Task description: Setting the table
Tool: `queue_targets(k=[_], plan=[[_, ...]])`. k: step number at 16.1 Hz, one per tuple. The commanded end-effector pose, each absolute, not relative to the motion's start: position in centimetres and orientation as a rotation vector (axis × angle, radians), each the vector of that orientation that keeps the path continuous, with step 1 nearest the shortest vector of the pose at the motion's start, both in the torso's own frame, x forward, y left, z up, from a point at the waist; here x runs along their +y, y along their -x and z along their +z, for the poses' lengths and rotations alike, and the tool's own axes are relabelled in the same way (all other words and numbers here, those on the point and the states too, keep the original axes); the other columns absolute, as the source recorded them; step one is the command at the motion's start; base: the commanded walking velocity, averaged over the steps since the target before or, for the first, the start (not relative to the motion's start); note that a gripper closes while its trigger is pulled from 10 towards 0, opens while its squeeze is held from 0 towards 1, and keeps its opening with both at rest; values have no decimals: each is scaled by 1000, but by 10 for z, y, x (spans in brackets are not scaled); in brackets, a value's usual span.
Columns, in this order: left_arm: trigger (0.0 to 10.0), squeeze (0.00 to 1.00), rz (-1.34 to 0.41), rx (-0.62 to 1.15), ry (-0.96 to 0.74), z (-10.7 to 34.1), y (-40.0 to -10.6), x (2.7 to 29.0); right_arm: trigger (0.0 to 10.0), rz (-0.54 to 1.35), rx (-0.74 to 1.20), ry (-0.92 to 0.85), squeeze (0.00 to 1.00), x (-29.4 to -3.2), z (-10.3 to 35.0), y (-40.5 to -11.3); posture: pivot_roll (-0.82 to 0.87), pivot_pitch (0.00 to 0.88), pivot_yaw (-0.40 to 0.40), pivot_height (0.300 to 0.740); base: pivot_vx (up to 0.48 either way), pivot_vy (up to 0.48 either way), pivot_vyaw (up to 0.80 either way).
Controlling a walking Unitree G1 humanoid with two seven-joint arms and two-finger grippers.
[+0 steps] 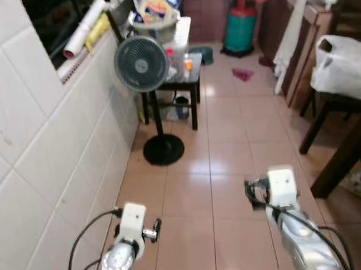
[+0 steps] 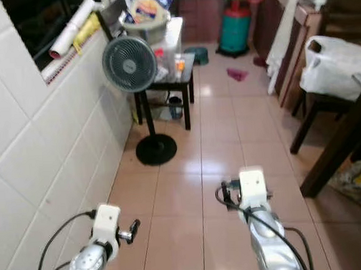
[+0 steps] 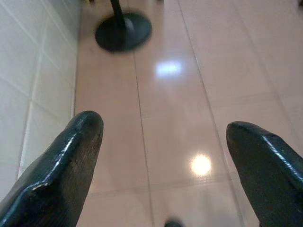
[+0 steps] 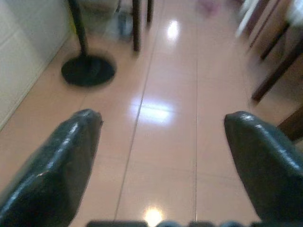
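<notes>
Hovering over tiled floor (image 1: 231,137): L gripper (image 3: 163,142) & R gripper (image 4: 163,137), both spread wide, empty; fan (image 1: 141,63) ahead.

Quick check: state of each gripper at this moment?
Left gripper: open, holding nothing, above the tiled floor.
Right gripper: open, holding nothing, also above the floor.

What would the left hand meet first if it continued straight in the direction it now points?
Probably the tiled floor: the open left hand points down at bare tiles. The fan's round black base lies farther ahead, slightly to the side; depth is uncertain.
</notes>
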State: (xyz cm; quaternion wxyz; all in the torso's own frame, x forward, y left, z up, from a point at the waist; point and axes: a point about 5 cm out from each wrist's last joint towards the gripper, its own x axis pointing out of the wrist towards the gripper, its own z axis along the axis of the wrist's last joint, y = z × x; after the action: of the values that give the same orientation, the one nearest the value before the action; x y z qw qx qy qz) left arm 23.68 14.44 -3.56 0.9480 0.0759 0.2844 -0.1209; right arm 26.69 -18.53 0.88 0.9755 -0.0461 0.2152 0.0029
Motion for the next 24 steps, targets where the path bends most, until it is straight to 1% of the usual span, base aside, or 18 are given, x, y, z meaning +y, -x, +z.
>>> queue_targets(k=[1,2,3,4,6,7,9,13,15,16,19,24], plan=[[10000,0,-289,639,-252,-49,-227,146,10000,1,538,96,0,-188,-15,-256,9,0,-12,740,0,0,0],[10000,0,-323,647,-310,-52,-223,145,10000,-3,601,89,0,-188,-27,-249,5,0,-14,740,0,0,0],[10000,0,-338,644,-324,-53,-223,144,10000,-6,627,79,0,-188,-32,-246,2,0,-14,740,0,0,0],[10000,0,-339,674,-302,-57,-220,145,10000,-22,708,20,0,-189,-46,-235,0,0,-19,740,0,0,0],[10000,0,-317,792,-289,-68,-210,153,10000,6,820,10,0,-184,-64,-215,-1,0,-25,740,0,0,0],[10000,0,-303,890,-303,-76,-198,163,10000,20,882,16,0,-183,-72,-204,-7,0,-25,740,0,0,0],[10000,0,-271,991,-333,-84,-184,178,10000,-46,968,-30,0,-187,-80,-192,-19,0,-16,740,0,0,0],[10000,0,-207,1008,-261,-86,-179,183,10000,-26,988,-24,0,-187,-84,-185,-23,0,-11,740,0,0,0],[10000,0,-203,999,-284,-86,-179,182,10000,-48,1021,-12,0,-193,-88,-173,-23,0,-7,740,0,0,0],[10000,0,-195,979,-305,-85,-182,181,10000,-56,1038,-10,0,-195,-90,-169,-25,0,-4,740,0,0,-731],[10000,0,-191,960,-292,-83,-186,181,10000,-54,1042,-1,0,-196,-91,-167,-30,0,0,740,0,0,-733],[10000,0,-209,970,-257,-83,-185,183,10000,-3,1039,43,0,-192,-91,-167,-34,0,2,740,0,0,0]])
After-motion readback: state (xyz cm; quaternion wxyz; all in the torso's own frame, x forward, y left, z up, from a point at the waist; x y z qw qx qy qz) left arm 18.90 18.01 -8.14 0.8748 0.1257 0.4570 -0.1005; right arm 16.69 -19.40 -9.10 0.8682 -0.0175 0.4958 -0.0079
